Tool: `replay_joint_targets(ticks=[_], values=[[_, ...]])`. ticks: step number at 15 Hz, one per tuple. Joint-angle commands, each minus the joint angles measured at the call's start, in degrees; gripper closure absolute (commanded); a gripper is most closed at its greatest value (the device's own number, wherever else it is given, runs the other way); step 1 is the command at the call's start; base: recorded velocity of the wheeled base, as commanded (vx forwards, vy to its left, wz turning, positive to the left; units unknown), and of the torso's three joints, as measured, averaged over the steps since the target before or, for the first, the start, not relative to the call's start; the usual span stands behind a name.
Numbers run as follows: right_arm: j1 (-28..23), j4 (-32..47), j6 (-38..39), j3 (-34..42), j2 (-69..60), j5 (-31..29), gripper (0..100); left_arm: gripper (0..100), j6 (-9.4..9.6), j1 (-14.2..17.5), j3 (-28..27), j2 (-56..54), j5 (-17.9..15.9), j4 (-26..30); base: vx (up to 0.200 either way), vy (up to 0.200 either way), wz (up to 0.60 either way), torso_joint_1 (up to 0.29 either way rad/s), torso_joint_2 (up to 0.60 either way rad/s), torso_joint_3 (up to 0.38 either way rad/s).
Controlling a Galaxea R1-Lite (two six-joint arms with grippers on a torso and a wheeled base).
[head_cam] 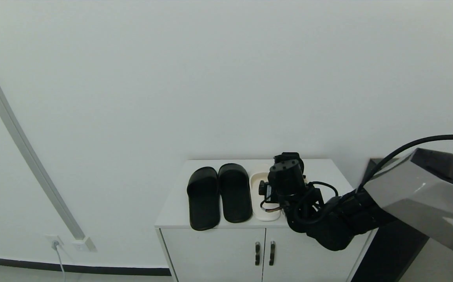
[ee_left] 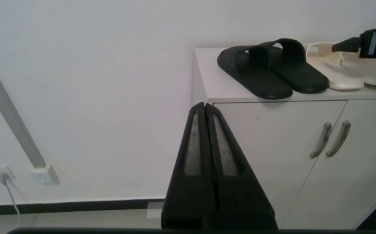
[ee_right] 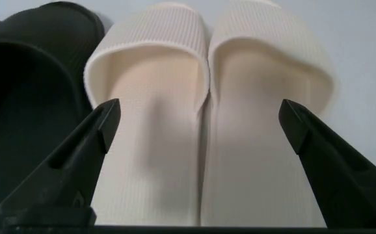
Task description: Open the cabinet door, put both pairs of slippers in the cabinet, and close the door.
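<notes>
A pair of black slippers lies side by side on top of the white cabinet, whose two doors are shut, handles in the middle. To their right lies a pair of cream slippers, partly hidden by my right arm. My right gripper hovers just over the cream slippers, open, fingers spread to either side of the pair. My left gripper is shut, out in front of the cabinet's left edge, a little above the height of its top, away from the black slippers.
A white wall stands behind the cabinet. A grey diagonal rail runs down the wall at left to a socket with a cable. A dark object stands right of the cabinet.
</notes>
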Motion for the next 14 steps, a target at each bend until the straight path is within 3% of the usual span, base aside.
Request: replay_joint_targets(ticks=[1, 13, 14], values=[[-1.13, -0.05, 0.01, -2.96, 3.91, 0.3, 0, 100, -0.08, 0.01, -0.01, 0.02, 0.01, -0.01, 0.0, 0.0, 0.0, 0.0, 0.0, 0.0], [-6.93, 0.22, -5.36, -16.76, 13.49, 3.82, 0, 100, -0.08, 0.01, 0.07, 0.02, 0.01, -0.01, 0.0, 0.0, 0.0, 0.0, 0.0, 0.0], [-7.01, 0.22, -5.44, -16.85, 13.58, 3.99, 100, 100, -0.08, 0.01, -0.01, 0.02, 0.01, -0.01, 0.0, 0.0, 0.0, 0.0, 0.0, 0.0]])
